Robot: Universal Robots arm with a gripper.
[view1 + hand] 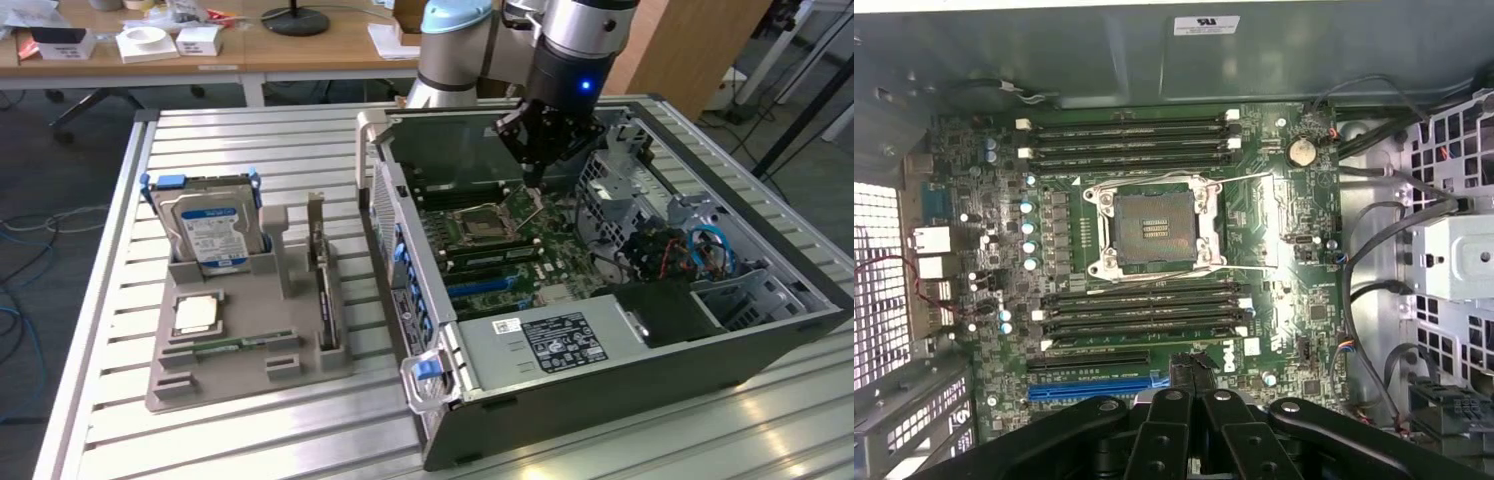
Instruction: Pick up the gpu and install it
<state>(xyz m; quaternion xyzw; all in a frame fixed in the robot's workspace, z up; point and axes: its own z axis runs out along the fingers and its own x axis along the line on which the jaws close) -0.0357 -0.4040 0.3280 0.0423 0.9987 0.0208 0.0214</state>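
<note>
The gripper [534,172] hangs inside the open computer case [787,330], which lies on its side on the bench [267,130] so that the motherboard [1154,250] faces up and can be reached from above. The gripper points straight down at the board; in the wrist view its linkages meet around a small dark part at the tip, but it is closed on nothing. Just under the tip lie the long expansion slots, one of them blue [1089,392], and a little beyond it sits the empty processor socket [1154,228], flanked by rows of memory slots. I cannot make out with certainty a graphics card; no card stands in the slots below the gripper. Well away from the gripper, outside the case, a grey holder tray [240,350] keeps spare parts upright or flat for easy picking: a hard drive [210,228] stands in its rack, a processor chip [198,315] lies flat, and a thin dark board [324,305] stands on edge at the side nearest the case.
</note>
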